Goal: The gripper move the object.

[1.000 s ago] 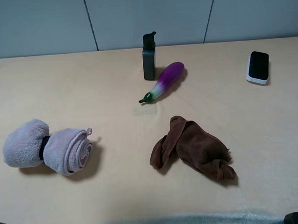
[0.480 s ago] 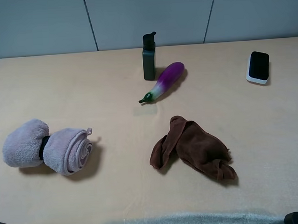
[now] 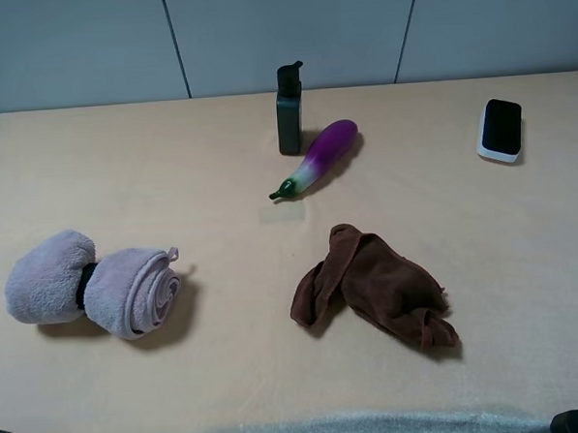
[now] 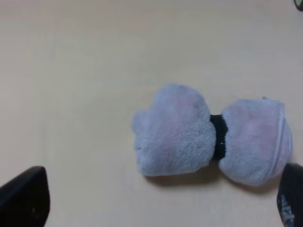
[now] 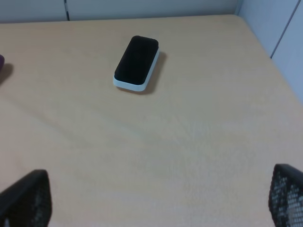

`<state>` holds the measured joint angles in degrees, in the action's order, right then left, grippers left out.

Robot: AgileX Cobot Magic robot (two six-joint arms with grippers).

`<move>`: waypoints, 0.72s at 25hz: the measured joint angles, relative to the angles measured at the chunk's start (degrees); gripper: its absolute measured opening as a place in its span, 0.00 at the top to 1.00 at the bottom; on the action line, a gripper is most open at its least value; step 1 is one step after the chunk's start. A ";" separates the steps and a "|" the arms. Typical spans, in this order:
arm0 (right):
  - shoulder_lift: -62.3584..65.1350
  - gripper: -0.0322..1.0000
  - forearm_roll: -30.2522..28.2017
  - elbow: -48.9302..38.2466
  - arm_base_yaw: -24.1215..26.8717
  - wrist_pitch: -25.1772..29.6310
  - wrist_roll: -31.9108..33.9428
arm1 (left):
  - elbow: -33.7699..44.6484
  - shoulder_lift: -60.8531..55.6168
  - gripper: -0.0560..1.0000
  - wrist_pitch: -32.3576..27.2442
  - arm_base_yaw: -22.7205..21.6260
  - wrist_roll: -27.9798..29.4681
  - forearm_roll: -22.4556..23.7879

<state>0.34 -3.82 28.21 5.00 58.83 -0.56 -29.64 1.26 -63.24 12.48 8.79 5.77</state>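
Both grippers hover with fingers spread wide: the left gripper [image 4: 161, 198] over the rolled pink towel [image 4: 208, 135], the right gripper [image 5: 156, 198] near the black-and-white case [image 5: 136, 62] on the counter [image 3: 170, 174]

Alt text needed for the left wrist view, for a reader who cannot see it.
A pale pink rolled towel, cinched in the middle by a black band, lies on a bare beige table. The left gripper's dark fingertips show at two corners, spread wide and holding nothing.

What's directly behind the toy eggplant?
A dark upright bottle stands behind the toy eggplant, near its stem end. Whether they touch isn't clear; the table beneath the eggplant is hidden.
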 joint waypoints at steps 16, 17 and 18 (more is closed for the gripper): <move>0.00 0.30 0.00 0.00 0.00 0.00 0.00 | 1.37 -1.47 0.01 2.32 -9.20 -18.66 -10.56; 0.00 0.30 0.00 0.00 0.00 0.00 0.00 | 1.37 -1.47 0.01 2.32 -9.34 -19.34 -10.62; 0.00 0.30 0.00 0.00 0.00 0.00 0.00 | 1.37 -1.47 0.01 2.27 -9.67 -20.01 -10.62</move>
<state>0.34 -3.82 28.21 5.00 58.83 -0.56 -28.27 -0.21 -60.98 2.81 -11.22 -4.85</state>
